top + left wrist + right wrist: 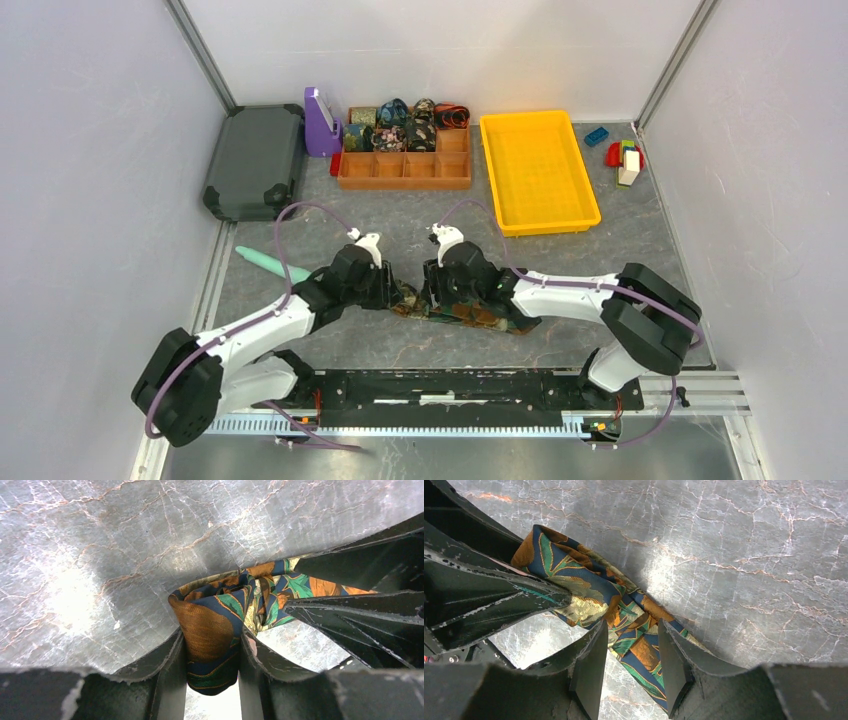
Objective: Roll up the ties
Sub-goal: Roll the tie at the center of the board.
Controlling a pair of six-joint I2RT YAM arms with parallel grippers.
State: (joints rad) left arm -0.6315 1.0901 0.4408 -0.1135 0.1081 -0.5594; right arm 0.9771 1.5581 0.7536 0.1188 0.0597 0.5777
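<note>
Since the loose tie (pixel 480 318) must be coiled before it can join the rolled ties (pixel 400 122) filling the back of the compartment tray (pixel 405 172), it lies flat on the table (pixel 600 250), well to the arm-base side of that tray, with both grippers meeting over it. Left gripper (pixel 212 652): pressed onto the folded-over end, fabric filling the gap, probably to form and hold the coil's core. Right gripper (pixel 630 645): part open over the strip just beside, likely to keep it aligned.
</note>
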